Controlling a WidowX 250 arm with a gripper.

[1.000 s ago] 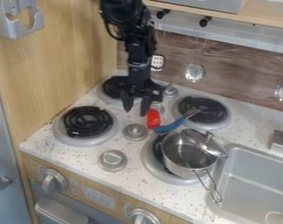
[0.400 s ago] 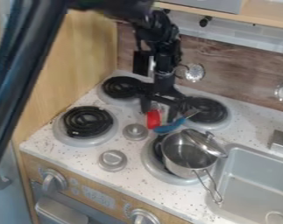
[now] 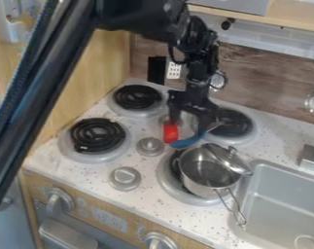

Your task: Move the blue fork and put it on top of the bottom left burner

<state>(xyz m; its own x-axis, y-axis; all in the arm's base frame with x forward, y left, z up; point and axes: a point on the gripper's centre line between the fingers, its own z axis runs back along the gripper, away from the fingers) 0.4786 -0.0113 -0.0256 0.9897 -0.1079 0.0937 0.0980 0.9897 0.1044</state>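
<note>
My gripper (image 3: 188, 124) hangs over the middle of the stove with its fingers apart, so it is open. The blue fork (image 3: 186, 142) lies between the red object and the upper right burner, its blue handle toward the pot and its grey head at that burner's edge. One fingertip is right at the handle's upper part; whether it touches, I cannot tell. At the left front is the bottom left burner (image 3: 97, 135), a black coil with nothing on it.
A red object (image 3: 170, 132) stands just below the left finger. The metal pot (image 3: 208, 168) with a tilted lid (image 3: 228, 158) sits on the bottom right burner. Knobs (image 3: 150, 146) rise between the burners. A sink (image 3: 282, 204) lies at the right.
The gripper has moved right, from near the upper left burner to over the fork. More of the arm has come in at the upper left. Fork and pot have stayed put.
</note>
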